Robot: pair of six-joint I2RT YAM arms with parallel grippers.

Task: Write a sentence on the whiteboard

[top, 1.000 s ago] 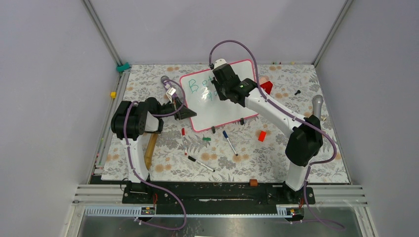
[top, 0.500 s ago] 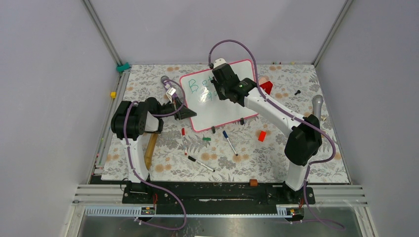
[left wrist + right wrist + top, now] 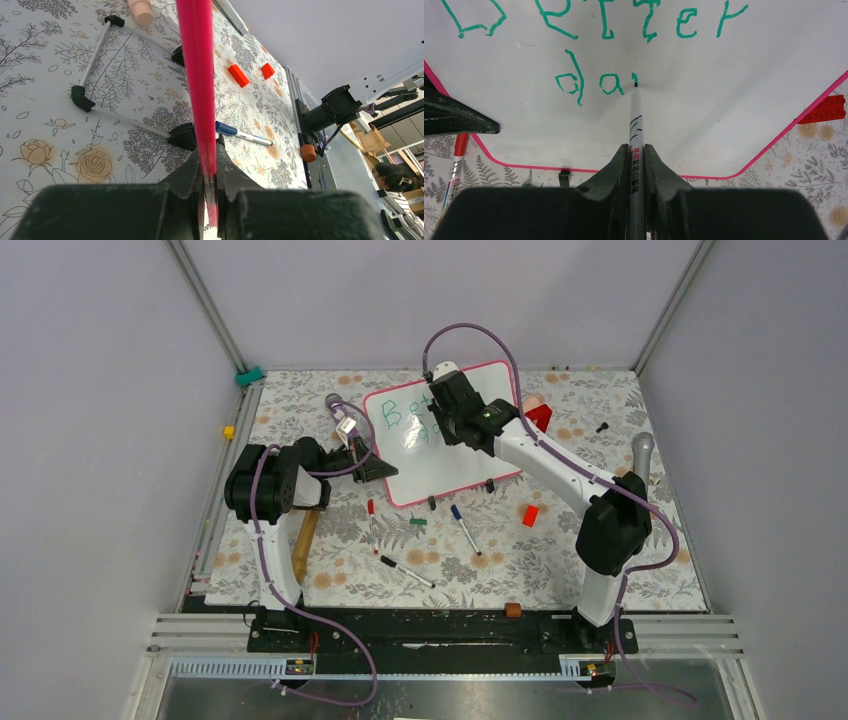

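My right gripper pinches a white marker between its 2 fingers. They are pressed tight on the barrel, and the dark green tip touches the whiteboard just to the right of the letter "a". The sentence reads "Better" in 1 line at the top and "da" in a 2nd line under it, all in green. In the top view the whiteboard lies at the far middle of the flowered table, turned a little, with my right arm reaching over its upper part. My left gripper is at the left near edge of the board, and its 2 fingers are closed on the thin pink-red frame, which runs straight up between them in the left wrist view. On the table near the board's near edge lie a blue-capped marker, a red-capped marker and a black-capped marker, all apart from each other. A small red block lies to the right of the blue-capped marker.
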